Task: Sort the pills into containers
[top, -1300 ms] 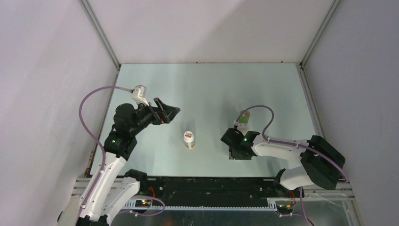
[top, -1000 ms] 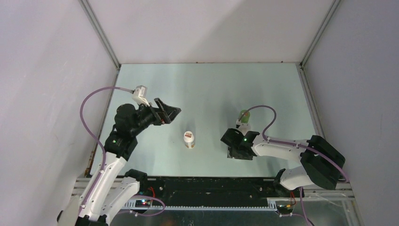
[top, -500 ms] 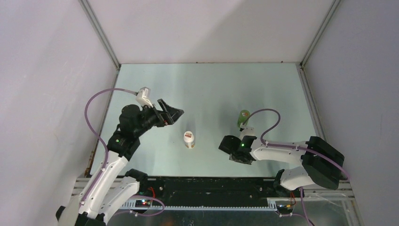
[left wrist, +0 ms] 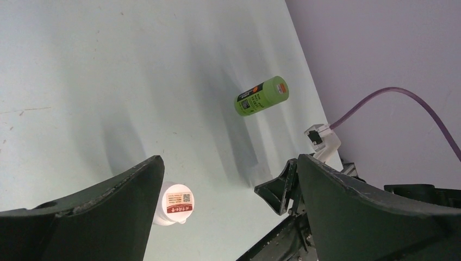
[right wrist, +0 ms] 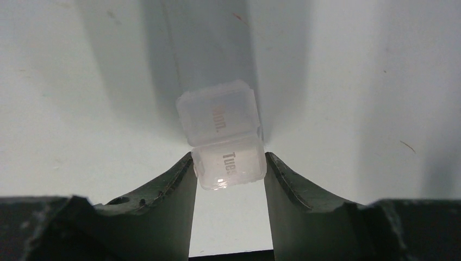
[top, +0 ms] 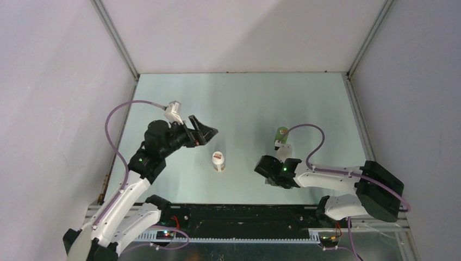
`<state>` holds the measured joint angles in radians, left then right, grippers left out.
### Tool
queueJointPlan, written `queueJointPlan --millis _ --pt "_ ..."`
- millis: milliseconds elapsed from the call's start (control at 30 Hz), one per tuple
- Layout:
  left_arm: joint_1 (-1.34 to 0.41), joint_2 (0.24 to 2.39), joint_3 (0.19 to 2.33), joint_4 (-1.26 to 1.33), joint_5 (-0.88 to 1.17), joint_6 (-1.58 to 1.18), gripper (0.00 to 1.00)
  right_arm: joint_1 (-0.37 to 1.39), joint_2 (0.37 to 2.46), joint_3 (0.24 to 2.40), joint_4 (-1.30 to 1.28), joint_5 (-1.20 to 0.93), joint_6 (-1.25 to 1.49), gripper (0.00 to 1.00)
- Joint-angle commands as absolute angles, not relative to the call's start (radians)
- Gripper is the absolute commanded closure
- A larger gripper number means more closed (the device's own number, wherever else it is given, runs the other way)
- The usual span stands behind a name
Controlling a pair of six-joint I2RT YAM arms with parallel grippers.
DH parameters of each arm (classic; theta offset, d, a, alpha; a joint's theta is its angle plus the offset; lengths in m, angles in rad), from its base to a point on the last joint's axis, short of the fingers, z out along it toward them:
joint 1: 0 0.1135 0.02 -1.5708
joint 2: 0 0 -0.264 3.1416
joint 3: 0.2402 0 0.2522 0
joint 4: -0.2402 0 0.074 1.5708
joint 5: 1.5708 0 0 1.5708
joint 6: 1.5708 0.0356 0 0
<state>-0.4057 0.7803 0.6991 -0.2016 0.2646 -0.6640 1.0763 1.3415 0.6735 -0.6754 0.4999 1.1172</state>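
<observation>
A small translucent pill box (right wrist: 223, 133) lies on the table, its lids marked "Mon." and "Tues.". My right gripper (right wrist: 229, 163) is shut on its "Tues." end, one fingertip against each side. From above, the right gripper (top: 270, 173) points down and hides the box. My left gripper (top: 209, 130) hangs open in the air, left of centre, with nothing between its fingers (left wrist: 136, 185). A white bottle (top: 218, 160) with a red label on its cap stands at mid-table, and it also shows as the white bottle (left wrist: 175, 204) beside the left finger. No loose pills show.
A green bottle (top: 281, 135) stands upright just beyond the right wrist, also seen as the green bottle (left wrist: 261, 96). Grey walls close in the table (top: 239, 98) on three sides. A purple cable (top: 310, 136) loops over the right arm.
The right gripper's jaws have narrowed onto the pill box, and its wrist shifted slightly toward the near edge, uncovering more of the green bottle. The left arm drifted right, still open.
</observation>
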Motion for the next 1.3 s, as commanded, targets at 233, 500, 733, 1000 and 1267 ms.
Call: queueJointPlan --millis 233,500,733,1000,1267 --pt "-0.546 0.881 0.646 0.041 0.287 -0.821 0.02 1.062 1.122 0.665 -0.316 0.377 0.755 0.56" --pt "-0.686 1.015 0.637 0.243 0.295 -0.920 0.01 1.036 1.025 0.666 -0.077 0.239 0.547 0.59" --pt "-0.745 1.082 0.656 0.254 0.271 -0.967 0.04 1.001 0.978 0.672 -0.024 0.187 0.466 0.59" --pt "-0.749 1.140 0.646 0.341 0.276 -1.075 0.20 0.962 0.962 0.676 -0.010 0.111 0.427 0.59" --pt "-0.757 1.185 0.670 0.273 0.262 -1.071 0.41 0.942 0.975 0.691 -0.010 0.094 0.433 0.59"
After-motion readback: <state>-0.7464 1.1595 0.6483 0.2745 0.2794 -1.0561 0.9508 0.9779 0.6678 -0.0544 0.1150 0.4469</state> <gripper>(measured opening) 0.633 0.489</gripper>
